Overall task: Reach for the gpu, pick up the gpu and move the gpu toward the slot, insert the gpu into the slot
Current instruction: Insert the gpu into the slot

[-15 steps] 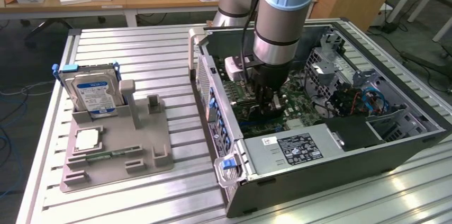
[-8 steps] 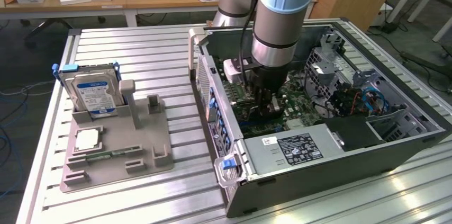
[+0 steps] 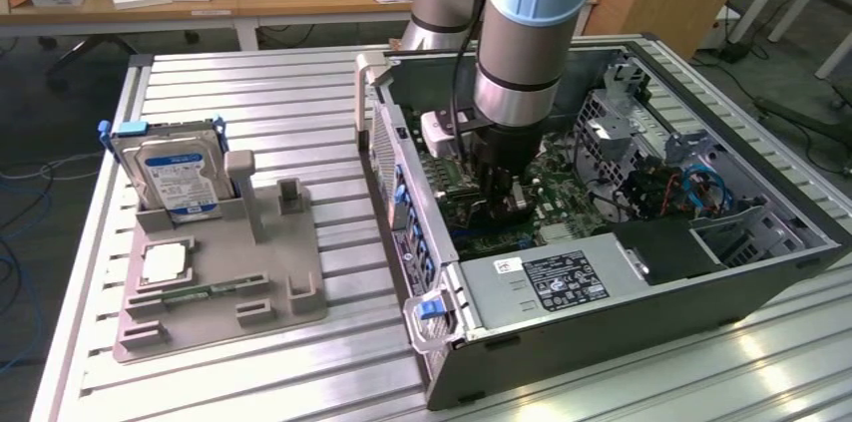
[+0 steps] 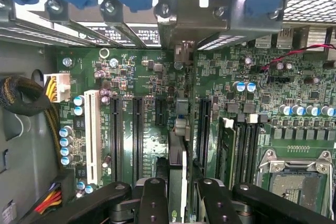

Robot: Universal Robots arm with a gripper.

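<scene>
The open computer case (image 3: 626, 282) lies on its side on the slatted metal table (image 3: 266, 93), its walls fencing in the motherboard (image 4: 147, 77) on all sides — the arm (image 3: 533, 33) drops straight down through the open top with free room around it. In the exterior view the power supply (image 3: 560, 277) closes off the near end of the case, and the drive cage with blue cables stands toward the exterior view's right. On the table to the exterior view's left, well apart from the case, a grey fixture (image 3: 226, 282) holds the upright hard drive (image 3: 174, 173). Inside the case the gripper (image 4: 184, 192) is clamped on the gpu (image 4: 177, 156), seen edge-on between the black fingers (image 4: 153, 203). The card stands upright over the board — between the black slots (image 4: 137, 129) on one side and the slot (image 4: 203, 129) beside the memory sockets on the other; whether its lower edge is seated cannot be told.
</scene>
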